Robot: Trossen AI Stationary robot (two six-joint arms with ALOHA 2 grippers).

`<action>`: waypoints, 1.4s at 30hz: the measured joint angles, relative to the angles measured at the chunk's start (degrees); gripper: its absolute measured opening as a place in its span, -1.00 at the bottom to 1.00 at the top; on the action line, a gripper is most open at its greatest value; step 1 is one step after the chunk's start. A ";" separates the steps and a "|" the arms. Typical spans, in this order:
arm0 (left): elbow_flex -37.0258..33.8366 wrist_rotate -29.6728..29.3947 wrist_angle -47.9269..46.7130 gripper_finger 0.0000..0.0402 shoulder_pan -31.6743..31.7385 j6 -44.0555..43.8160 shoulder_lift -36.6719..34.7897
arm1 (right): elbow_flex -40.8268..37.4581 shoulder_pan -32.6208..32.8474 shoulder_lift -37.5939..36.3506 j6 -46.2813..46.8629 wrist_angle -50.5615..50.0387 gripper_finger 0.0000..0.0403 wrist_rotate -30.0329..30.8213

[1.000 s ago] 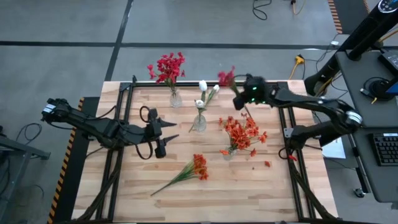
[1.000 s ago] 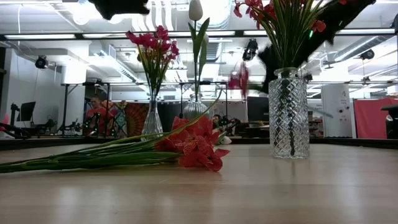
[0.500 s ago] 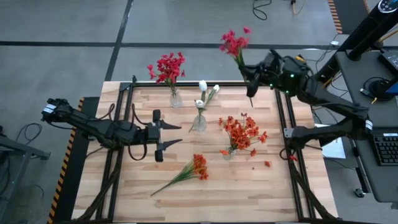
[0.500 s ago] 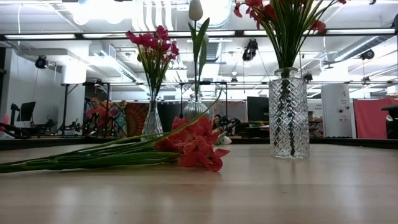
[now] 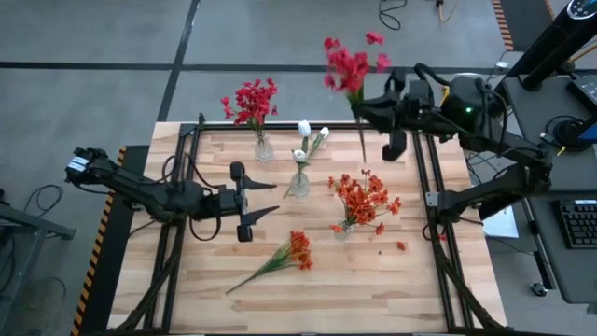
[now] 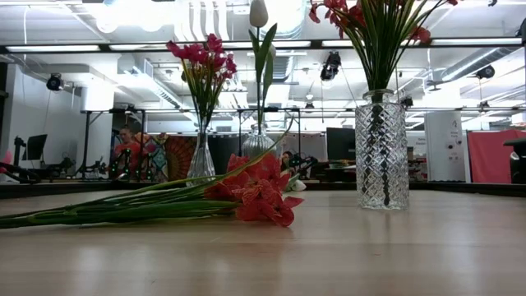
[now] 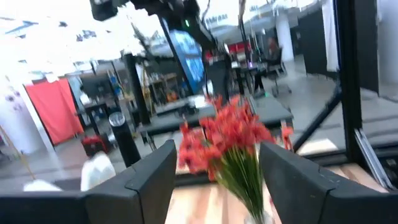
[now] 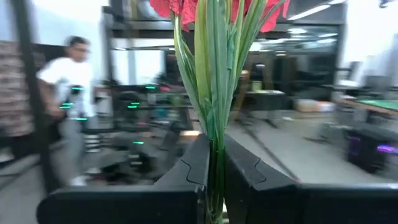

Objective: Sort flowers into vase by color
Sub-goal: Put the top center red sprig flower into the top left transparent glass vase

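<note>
Table [image 5: 373, 289]: pale wood planks, dark frame rails. Right gripper [image 5: 366, 114]: raised beyond the table's far edge at about 1 o'clock, jaws closed tight on the green stalks of a crimson-red flower bunch [image 5: 351, 65], held upright with its blooms uppermost; the right wrist view shows the stalks [image 8: 214, 93] pinched between the two dark fingers [image 8: 186, 171]. Left gripper [image 5: 250, 201]: high over the table at about 9 o'clock of centre, jaws part open and holding nothing, pointed toward the middle vases. Crimson-red flowers [image 5: 250, 101] in a clear vase [image 5: 264, 147] at 11 o'clock near the far edge. White buds [image 5: 308, 133] in a second vase [image 5: 298, 184] near centre. Orange-red flowers [image 5: 364, 198] in a cut-glass vase [image 6: 380, 148] at about 3 o'clock of centre. One orange-red stem [image 5: 280, 257] lying flat on the table at 6 o'clock, blooms toward the centre, apart from all vases. A loose orange-red bit [image 5: 401, 246] lies near the right rail.
</note>
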 joint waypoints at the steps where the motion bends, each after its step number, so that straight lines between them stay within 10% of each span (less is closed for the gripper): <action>1: 0.00 0.01 0.93 0.10 0.04 0.38 0.05 | 0.54 0.92 0.80 0.17 0.46 -0.91 -1.04; 32: 19.32 11.90 -6.06 0.15 5.56 6.12 11.71 | 25.41 15.05 29.54 -5.88 5.15 -0.91 -5.29; 42: 18.78 11.20 -5.57 -0.39 5.57 6.25 11.72 | 25.37 16.05 29.56 -10.17 7.76 -0.91 -5.33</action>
